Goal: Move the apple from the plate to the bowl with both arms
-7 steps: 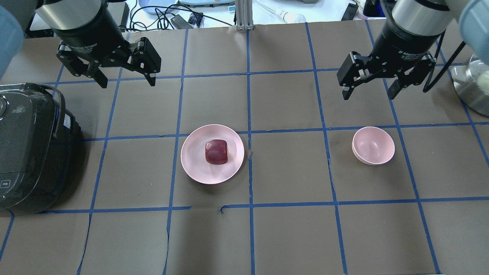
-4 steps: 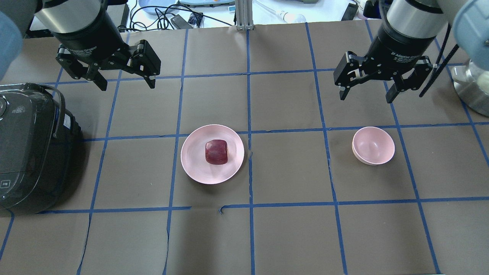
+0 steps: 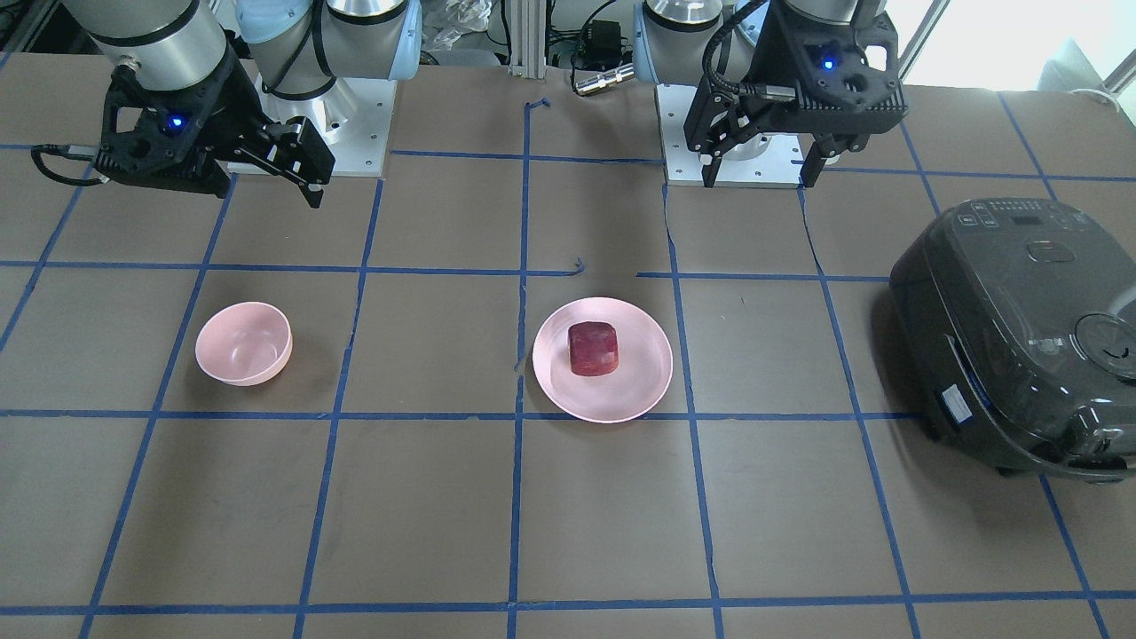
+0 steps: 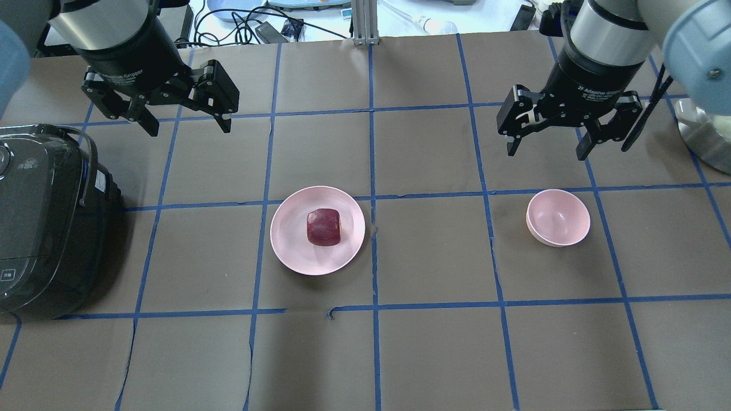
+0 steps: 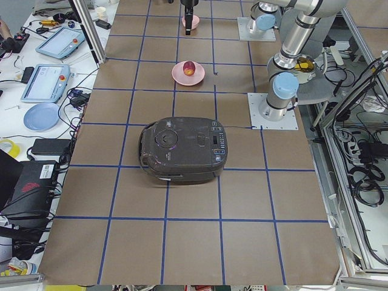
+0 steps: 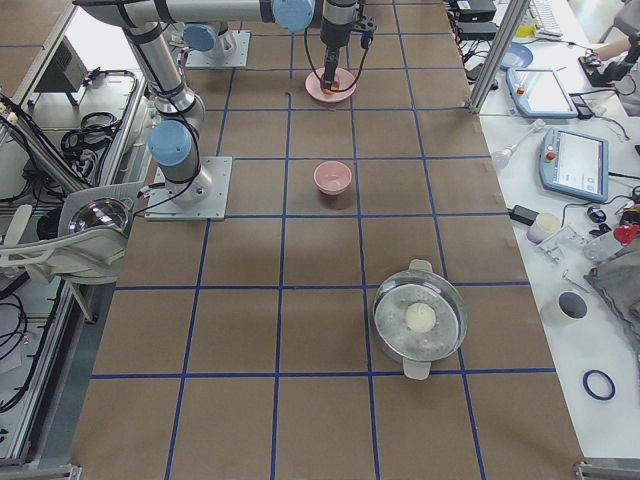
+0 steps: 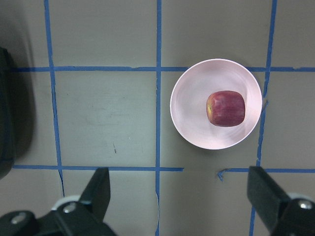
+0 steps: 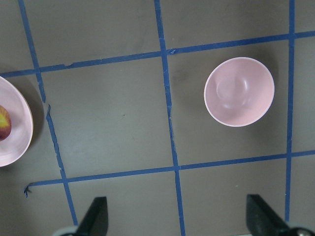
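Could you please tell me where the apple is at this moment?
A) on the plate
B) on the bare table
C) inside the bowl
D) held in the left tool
A: the apple sits near the middle of the plate, while the bowl is empty and the left tool hangs open, well away from it.

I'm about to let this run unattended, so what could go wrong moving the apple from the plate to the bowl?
The apple sits loose on the shallow plate; the open left pincer could nudge it off. The bowl is only about twice as wide as the apple, so an off-centre release might tip it.
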Controlling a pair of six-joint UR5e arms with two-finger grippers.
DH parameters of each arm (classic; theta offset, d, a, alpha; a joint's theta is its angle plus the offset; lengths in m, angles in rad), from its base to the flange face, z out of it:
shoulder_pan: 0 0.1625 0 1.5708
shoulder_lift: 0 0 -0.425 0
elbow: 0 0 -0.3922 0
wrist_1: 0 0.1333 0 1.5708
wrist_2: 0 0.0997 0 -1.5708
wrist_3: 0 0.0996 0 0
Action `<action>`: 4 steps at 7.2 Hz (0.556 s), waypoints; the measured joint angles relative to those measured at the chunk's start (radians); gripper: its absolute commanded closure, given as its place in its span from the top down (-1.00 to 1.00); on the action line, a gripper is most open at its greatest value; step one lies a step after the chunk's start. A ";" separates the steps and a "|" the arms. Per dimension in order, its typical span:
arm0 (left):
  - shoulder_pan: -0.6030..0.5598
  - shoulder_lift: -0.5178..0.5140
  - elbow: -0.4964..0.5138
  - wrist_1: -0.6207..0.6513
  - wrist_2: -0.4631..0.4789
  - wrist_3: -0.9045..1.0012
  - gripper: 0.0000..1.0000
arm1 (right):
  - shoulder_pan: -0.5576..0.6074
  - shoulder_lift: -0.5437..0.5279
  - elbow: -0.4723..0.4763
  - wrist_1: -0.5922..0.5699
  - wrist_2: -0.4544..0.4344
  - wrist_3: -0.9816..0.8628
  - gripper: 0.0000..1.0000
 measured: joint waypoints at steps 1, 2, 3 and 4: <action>0.004 -0.007 0.002 0.000 0.002 0.002 1.00 | 0.000 0.000 0.000 0.003 -0.002 0.000 1.00; 0.008 -0.026 0.002 0.000 0.004 0.001 1.00 | 0.000 0.000 0.000 0.004 -0.002 0.000 1.00; 0.008 -0.052 0.002 0.003 0.003 -0.004 1.00 | 0.000 0.000 0.000 0.005 -0.002 0.000 1.00; 0.006 -0.087 -0.003 0.008 -0.001 -0.010 1.00 | 0.000 -0.001 0.000 0.005 -0.003 -0.001 1.00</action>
